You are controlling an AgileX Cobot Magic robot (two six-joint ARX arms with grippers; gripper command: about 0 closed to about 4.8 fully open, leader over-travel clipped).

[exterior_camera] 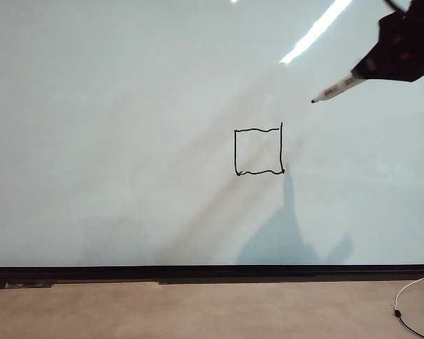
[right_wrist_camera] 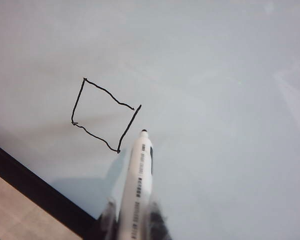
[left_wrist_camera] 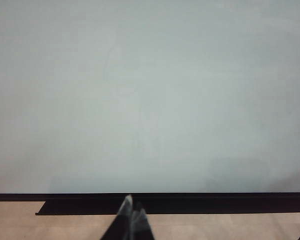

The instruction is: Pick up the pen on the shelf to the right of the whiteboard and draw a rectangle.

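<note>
Jaws of the right gripper [right_wrist_camera: 132, 222] are clamping the pen [exterior_camera: 341, 87], tip aiming at the whiteboard [exterior_camera: 113, 106] up-right of the rectangle [exterior_camera: 258, 150]; the left gripper [left_wrist_camera: 131, 216], seemingly pinched together, is idling near the board's bottom edge.

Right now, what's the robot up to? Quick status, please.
Right gripper holds pen off the whiteboard, upper right. Rectangle drawn, four sides. Left gripper shut, low by board edge. Nothing in the way.

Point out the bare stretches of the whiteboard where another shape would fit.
The whiteboard is bare left of the rectangle, and below it down to the black bottom edge. The upper right is crowded: the right gripper holds the pen there. The left gripper sits shut, low by the edge.
</note>
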